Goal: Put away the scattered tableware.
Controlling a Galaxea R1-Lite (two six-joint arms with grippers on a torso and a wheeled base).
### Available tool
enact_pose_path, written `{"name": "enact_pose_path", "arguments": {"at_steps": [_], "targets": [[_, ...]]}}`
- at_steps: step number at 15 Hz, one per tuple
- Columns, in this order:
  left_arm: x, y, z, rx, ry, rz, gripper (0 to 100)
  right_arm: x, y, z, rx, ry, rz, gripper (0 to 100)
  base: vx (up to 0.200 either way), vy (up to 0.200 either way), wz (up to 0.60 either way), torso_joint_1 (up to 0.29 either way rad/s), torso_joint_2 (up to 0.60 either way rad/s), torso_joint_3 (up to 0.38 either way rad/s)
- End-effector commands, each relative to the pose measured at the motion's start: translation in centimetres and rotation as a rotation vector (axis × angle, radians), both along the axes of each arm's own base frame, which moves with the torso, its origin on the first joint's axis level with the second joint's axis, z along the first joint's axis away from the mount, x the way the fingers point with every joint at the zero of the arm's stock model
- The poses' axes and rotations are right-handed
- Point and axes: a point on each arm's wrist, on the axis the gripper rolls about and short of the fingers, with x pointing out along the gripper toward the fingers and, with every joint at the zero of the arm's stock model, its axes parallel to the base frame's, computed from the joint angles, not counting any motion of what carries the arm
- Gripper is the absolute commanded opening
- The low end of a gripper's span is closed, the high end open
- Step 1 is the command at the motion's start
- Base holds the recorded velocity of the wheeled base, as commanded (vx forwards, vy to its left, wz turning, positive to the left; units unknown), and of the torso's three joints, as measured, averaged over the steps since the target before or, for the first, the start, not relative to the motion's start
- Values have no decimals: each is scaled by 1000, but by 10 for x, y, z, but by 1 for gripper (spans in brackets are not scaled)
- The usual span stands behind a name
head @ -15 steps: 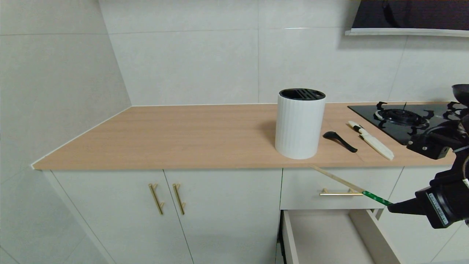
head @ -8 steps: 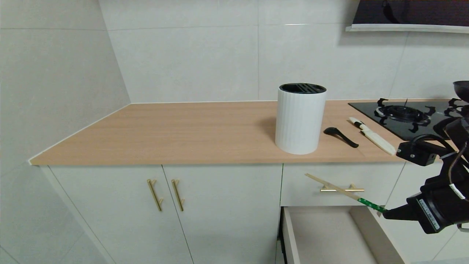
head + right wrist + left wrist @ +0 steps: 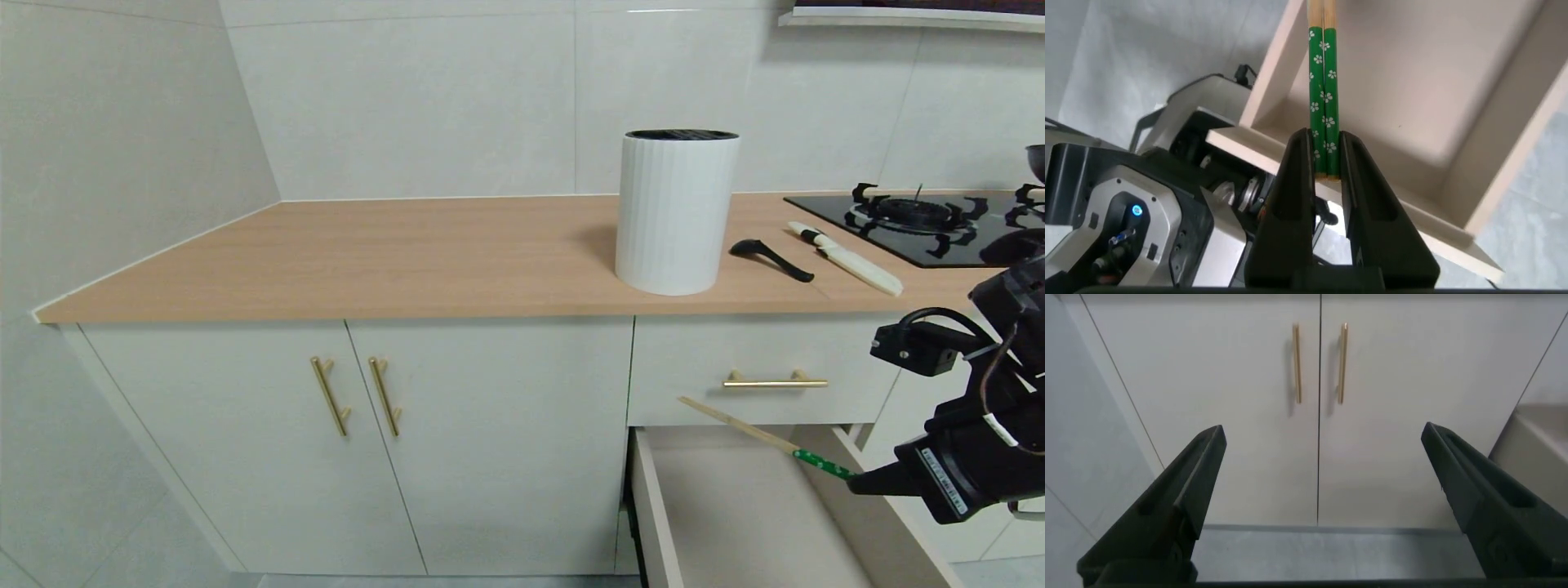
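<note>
My right gripper [image 3: 857,482] is shut on a pair of wooden chopsticks [image 3: 755,437] with green flowered ends, held slanting over the open lower drawer [image 3: 653,523]. In the right wrist view the chopsticks [image 3: 1323,90] run from between my fingers [image 3: 1300,175] out over the drawer's pale bottom [image 3: 1429,73]. On the wooden counter [image 3: 408,261] stand a white ribbed utensil holder [image 3: 676,214], a black spoon [image 3: 770,259] and a white-bladed knife [image 3: 849,258] to its right. My left gripper [image 3: 1323,506] is open, low down before the double cabinet doors [image 3: 1319,416].
A black gas hob [image 3: 914,224] sits at the counter's right end. The closed upper drawer has a gold handle [image 3: 774,380] above the open one. Two gold door handles [image 3: 355,396] are on the cabinet to the left. Tiled walls bound the counter behind and on the left.
The head camera has lowered, shifting the whole picture. My right gripper has brought the chopsticks down slightly over the open drawer.
</note>
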Motion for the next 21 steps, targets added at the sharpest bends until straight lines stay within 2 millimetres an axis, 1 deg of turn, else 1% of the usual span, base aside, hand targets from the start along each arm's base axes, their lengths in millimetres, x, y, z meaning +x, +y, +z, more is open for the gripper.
{"name": "enact_pose_path", "arguments": {"at_steps": [1, 8, 14, 17, 18, 19, 20, 21], "targets": [[0, 0, 0, 0, 0, 1, 100, 4, 1, -4, -5, 17, 1, 0, 0, 0, 0, -159, 461, 310], [0, 0, 0, 0, 0, 1, 100, 7, 2, -8, -13, 37, 0, 0, 0, 0, 0, -114, 429, 307], [0, 0, 0, 0, 0, 1, 100, 15, 4, -16, -24, 71, -4, 0, 0, 0, 0, -11, 41, 25], [0, 0, 0, 0, 0, 1, 100, 31, 5, -31, -54, 127, -32, 0, 0, 0, 0, 0, 0, 0], [0, 0, 0, 1, 0, 1, 100, 34, 4, -33, -60, 130, -43, 0, 0, 0, 0, 0, 0, 0], [0, 0, 0, 0, 0, 1, 100, 44, 2, -42, -70, 144, -67, 0, 0, 0, 0, 0, 0, 0], [0, 0, 0, 0, 0, 1, 100, 48, 1, -46, -73, 153, -74, 0, 0, 0, 0, 0, 0, 0], [0, 0, 0, 0, 0, 1, 100, 60, 3, -58, -72, 177, -106, 0, 0, 0, 0, 0, 0, 0]]}}
